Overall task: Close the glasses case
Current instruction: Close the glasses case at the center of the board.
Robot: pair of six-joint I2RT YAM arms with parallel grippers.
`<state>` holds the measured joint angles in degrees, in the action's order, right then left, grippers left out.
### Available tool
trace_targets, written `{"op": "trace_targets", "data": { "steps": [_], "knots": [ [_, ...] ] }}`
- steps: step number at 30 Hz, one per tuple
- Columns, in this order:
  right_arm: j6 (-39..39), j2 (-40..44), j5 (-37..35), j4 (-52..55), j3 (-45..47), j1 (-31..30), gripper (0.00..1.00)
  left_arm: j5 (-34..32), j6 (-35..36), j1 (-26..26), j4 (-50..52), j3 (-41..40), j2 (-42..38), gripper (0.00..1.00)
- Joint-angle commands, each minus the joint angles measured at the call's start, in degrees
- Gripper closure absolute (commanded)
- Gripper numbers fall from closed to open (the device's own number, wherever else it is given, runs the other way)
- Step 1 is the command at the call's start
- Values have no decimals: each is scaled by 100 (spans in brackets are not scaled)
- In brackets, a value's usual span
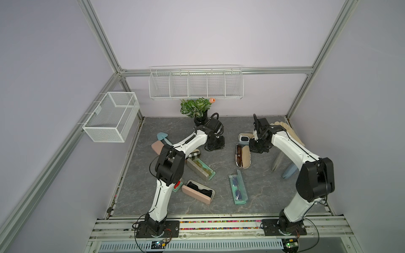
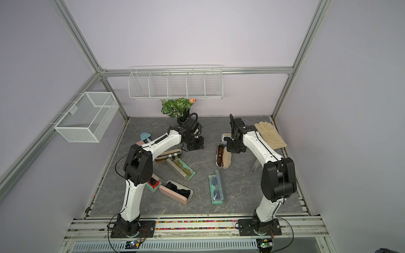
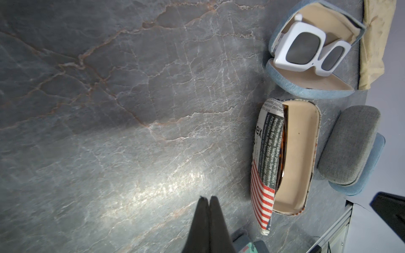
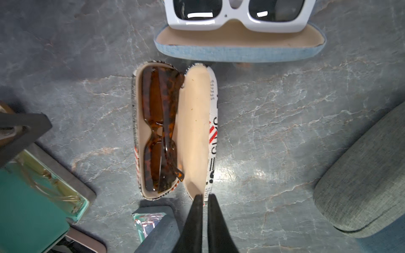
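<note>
My right gripper (image 4: 205,197) is shut on nothing, above the lid rim of the open newspaper-print case (image 1: 244,158), lying right of centre in both top views. My left gripper (image 3: 207,199) has its fingers together.

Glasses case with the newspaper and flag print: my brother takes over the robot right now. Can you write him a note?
Left gripper: jaws shut, holding nothing, over bare table.
Right gripper: jaws shut, holding nothing, above the end of the lid of the newsprint case.
Things: the case lies open on the table by the right gripper, with the brown sunglasses inside its base. A denim case next to it is open too.
Done: nothing yet.
Left: swing the lid over the sunglasses and press it shut.
</note>
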<state>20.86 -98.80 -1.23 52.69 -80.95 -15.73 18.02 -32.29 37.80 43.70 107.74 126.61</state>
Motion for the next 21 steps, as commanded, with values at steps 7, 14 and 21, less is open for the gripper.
{"op": "trace_targets", "data": {
  "steps": [7,14,21],
  "knots": [
    [-132,221,275,-373,661,370,91,-86,-9,205,429,774,549,100],
    [-161,62,536,-581,887,579,90,-159,-6,243,601,1023,825,100],
    [-116,-323,712,-851,980,579,89,-181,-23,271,619,1068,1050,100]
  ]
}}
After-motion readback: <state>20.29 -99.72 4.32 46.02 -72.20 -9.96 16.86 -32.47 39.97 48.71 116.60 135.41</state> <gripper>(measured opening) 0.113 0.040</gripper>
